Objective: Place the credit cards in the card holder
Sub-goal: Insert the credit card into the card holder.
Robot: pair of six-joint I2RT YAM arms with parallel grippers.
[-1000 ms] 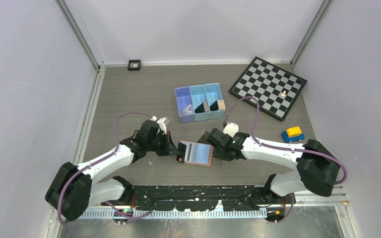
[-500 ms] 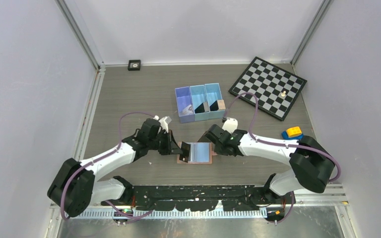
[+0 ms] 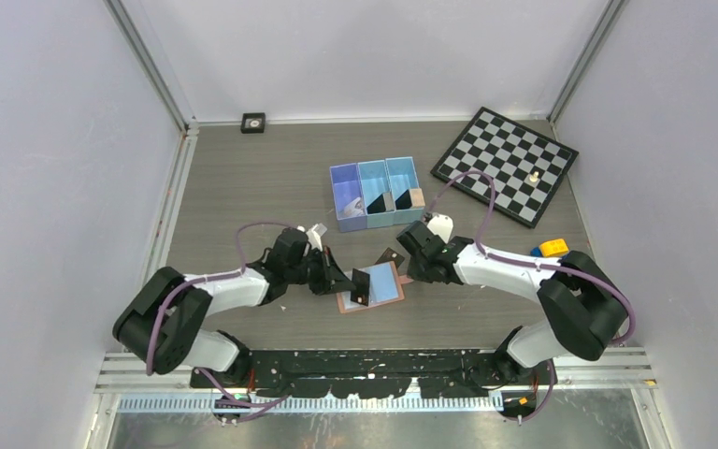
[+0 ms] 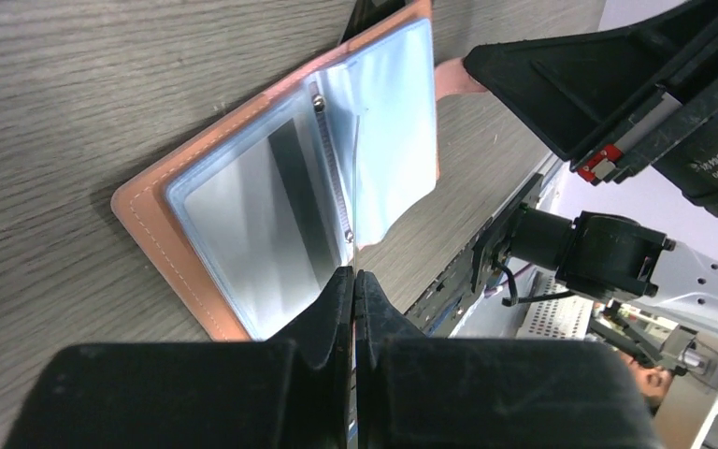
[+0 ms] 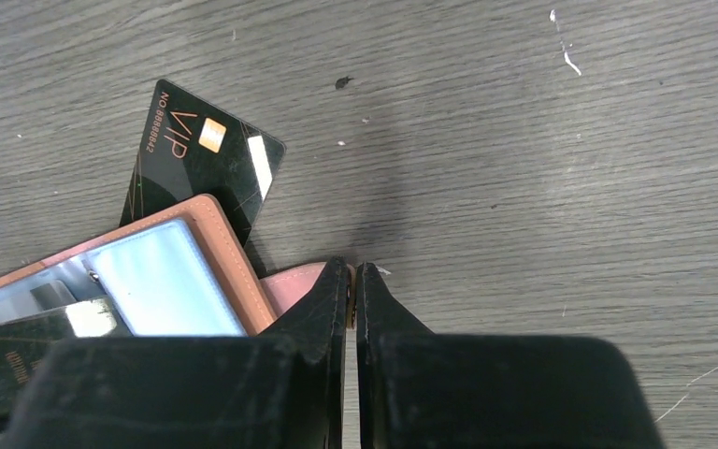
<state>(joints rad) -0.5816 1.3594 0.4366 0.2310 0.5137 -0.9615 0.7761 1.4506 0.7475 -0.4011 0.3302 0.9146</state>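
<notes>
Black card (image 5: 201, 164) reads "VIP", "NO.8888…", remainder unclear; one corner hidden under open card holder (image 5: 159, 276). Right gripper (image 5: 351, 268) pinches its tab (image 5: 292, 281); left gripper (image 4: 353, 274) pinches second card (image 3: 360, 285), edge-on.

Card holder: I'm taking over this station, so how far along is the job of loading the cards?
Done: the card holder lies open, its tab pinched by the right jaws. In hand: the left jaws hold one black card tilted over the open sleeves, not yet in. Left: that card, the VIP card partly under the holder, and seemingly more dark cards in the blue bin.
</notes>
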